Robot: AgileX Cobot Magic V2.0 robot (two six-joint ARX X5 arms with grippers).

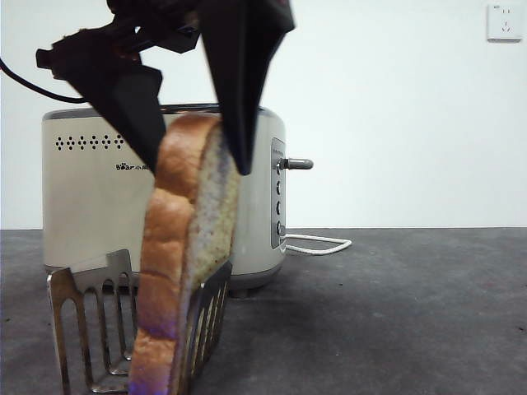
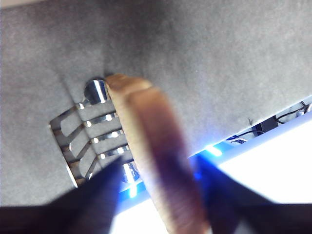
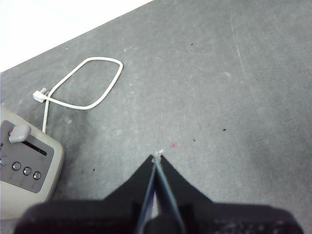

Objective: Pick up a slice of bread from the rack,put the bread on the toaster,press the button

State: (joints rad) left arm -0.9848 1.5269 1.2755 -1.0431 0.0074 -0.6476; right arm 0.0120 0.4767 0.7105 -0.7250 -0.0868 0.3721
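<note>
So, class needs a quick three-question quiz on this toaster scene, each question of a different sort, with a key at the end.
1. True or false: the slice of bread already sits in the toaster.
2. Which gripper has its jaws on either side of the bread? A) left gripper B) right gripper
3. Fill in: the bread's lower end is still in the steel ____.

Key: 1 false, it stands in front of the toaster; 2 A; 3 rack.
</note>
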